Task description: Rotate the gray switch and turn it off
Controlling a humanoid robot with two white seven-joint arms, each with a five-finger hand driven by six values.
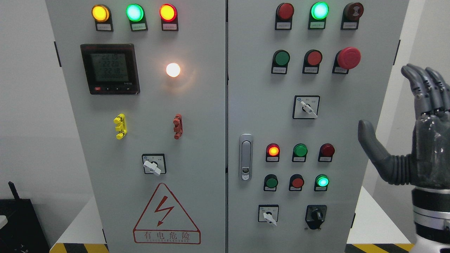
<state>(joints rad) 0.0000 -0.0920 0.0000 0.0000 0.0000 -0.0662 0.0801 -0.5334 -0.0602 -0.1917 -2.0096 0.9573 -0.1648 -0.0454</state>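
Right hand is what I see closest, raised at the frame's right edge beyond the cabinet's right side, fingers stretched upward close together, thumb spread toward the panel, holding nothing and touching nothing. My left arm does not show. On the cabinet I count three pale rotary switches with light handles: one on the left door below the yellow clip and red clip, one at mid-height on the right door, and one near the right door's bottom edge beside a black knob. I cannot tell which of them is the gray switch. All three handles point down and to the right.
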